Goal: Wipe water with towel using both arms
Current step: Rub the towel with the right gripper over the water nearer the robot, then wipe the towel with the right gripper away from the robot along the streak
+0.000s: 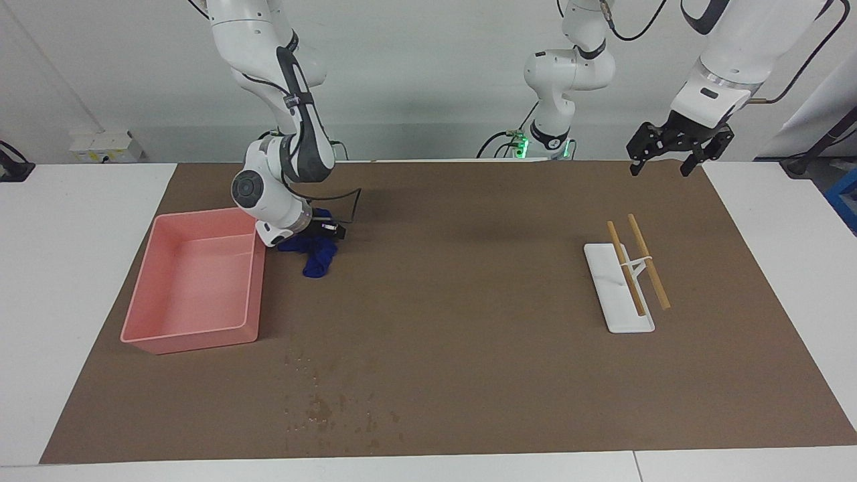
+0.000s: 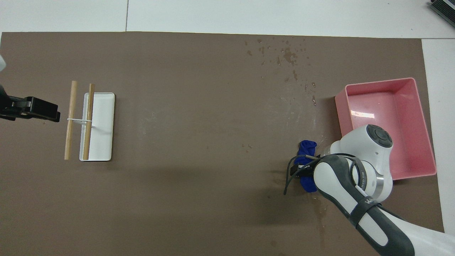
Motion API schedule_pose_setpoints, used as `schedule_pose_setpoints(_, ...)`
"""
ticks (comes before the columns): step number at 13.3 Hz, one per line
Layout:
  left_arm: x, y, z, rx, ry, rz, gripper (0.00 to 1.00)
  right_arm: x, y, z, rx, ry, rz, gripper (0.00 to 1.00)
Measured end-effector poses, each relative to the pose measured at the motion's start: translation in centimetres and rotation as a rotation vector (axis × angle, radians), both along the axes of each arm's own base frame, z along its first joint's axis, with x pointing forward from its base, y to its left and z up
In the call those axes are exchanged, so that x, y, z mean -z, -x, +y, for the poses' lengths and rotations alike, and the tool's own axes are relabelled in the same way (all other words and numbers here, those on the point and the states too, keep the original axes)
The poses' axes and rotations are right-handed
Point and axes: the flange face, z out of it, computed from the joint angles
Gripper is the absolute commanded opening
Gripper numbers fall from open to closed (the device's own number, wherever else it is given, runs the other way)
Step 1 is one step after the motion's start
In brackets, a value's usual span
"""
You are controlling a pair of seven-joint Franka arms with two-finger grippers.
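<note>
The right gripper (image 1: 315, 231) is down at the towel (image 1: 316, 258), its fingers mostly hidden under its own wrist, so I cannot tell whether they are clamped on the cloth or merely against it; the blue fabric bunches around the gripper and trails out from under it. The left gripper (image 1: 679, 144) hangs in the air over the left arm's end of the mat with its fingers spread apart, holding nothing – that arm waits.

The brown mat (image 1: 469, 281) covers most of the white table (image 1: 73, 254). The pink bin (image 1: 194, 331) sits at the right arm's end of the mat, and the towel lies on the mat just beside the bin's corner nearest the robots, toward the table's middle. The white tray (image 1: 612, 294) lies toward the left arm's end, well apart from the bin, with two wooden sticks (image 1: 648, 261) held up above it – they are joined by a pale band and overhang the tray's edge.

A scatter of water droplets (image 1: 321, 405) darkens the mat farther from the robots than the bin and the towel, near the mat's edge; the towel is apart from it
</note>
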Motion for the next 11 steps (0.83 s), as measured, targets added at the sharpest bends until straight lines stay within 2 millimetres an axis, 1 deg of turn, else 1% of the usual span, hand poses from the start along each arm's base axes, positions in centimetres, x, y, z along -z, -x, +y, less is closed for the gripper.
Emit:
schedule_pose_setpoints(2, 0.0, 0.0, 0.0, 0.0, 0.0, 0.0, 1.0, 0.1, 0.3, 0.9, 0.057, -0.046, 0.002, 0.0)
schedule_pose_setpoints(3, 0.0, 0.0, 0.0, 0.0, 0.0, 0.0, 1.0, 0.0, 0.3, 1.9, 0.071, -0.06, -0.013, 0.0)
schedule_pose_setpoints(5, 0.0, 0.0, 0.0, 0.0, 0.0, 0.0, 1.0, -0.2, 0.3, 4.5, 0.096, -0.053, -0.064, 0.0)
schedule_pose_setpoints(7, 0.0, 0.0, 0.0, 0.0, 0.0, 0.0, 1.0, -0.5, 0.5, 7.8, 0.101, -0.033, -0.142, 0.0)
schedule_pose_setpoints(8, 0.0, 0.0, 0.0, 0.0, 0.0, 0.0, 1.0, -0.7, 0.4, 8.9, 0.098, -0.03, -0.178, 0.0)
schedule_pose_setpoints(9, 0.0, 0.0, 0.0, 0.0, 0.0, 0.0, 1.0, -0.8, 0.1, 9.2, 0.097, -0.031, -0.203, 0.0)
schedule_pose_setpoints(10, 0.0, 0.0, 0.0, 0.0, 0.0, 0.0, 1.0, -0.9, -0.5, 9.1, 0.088, -0.037, -0.23, 0.0)
schedule_pose_setpoints(11, 0.0, 0.0, 0.0, 0.0, 0.0, 0.0, 1.0, -1.1, -1.7, 8.5, 0.066, -0.048, -0.267, 0.0)
